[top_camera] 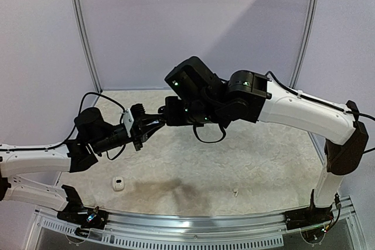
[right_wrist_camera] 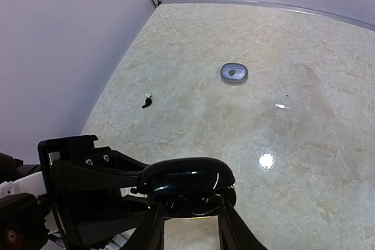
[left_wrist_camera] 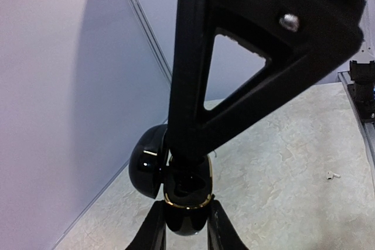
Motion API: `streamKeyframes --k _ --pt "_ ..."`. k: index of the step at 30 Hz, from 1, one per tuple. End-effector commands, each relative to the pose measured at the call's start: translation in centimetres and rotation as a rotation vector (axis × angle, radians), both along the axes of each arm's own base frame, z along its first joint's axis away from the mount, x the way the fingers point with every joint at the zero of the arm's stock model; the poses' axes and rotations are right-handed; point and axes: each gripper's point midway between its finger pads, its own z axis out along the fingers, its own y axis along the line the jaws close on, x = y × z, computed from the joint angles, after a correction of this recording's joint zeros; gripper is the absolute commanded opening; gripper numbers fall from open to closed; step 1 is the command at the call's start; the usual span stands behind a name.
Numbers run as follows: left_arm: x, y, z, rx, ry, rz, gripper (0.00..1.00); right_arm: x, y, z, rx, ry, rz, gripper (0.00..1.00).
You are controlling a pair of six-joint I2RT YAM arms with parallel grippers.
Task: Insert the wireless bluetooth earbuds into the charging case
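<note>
Open black case (right_wrist_camera: 187,178) is clamped aloft in left jaws, presumably so its wells are presented to right jaws poised directly over it; their hold cannot be told. Black bud (right_wrist_camera: 146,102) is seen loose on counter (right_wrist_camera: 293,144); grey case (right_wrist_camera: 234,73) beyond.

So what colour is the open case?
The case is shiny black with a thin gold rim, clearest in the left wrist view.

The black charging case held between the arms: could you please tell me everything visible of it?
The black charging case is a glossy, plastic-looking pebble with a gold-coloured rim around its base. Its domed lid stands hinged open sideways. The left pincer grips its base, holding it above the table, and the right pincer's tip points down into its cavity.
</note>
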Motion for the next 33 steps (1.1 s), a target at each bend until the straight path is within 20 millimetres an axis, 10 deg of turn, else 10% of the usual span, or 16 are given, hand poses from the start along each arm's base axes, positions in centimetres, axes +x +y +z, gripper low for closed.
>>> streamKeyframes --k 1,33 --pt "-0.79 -0.5 0.19 -0.012 -0.027 -0.033 0.0 0.19 0.04 -0.72 -0.035 -0.011 -0.027 0.32" --pt "-1.6 -0.84 0.48 -0.028 -0.022 -0.082 0.0 1.09 -0.16 -1.56 -0.086 -0.05 -0.06 0.2"
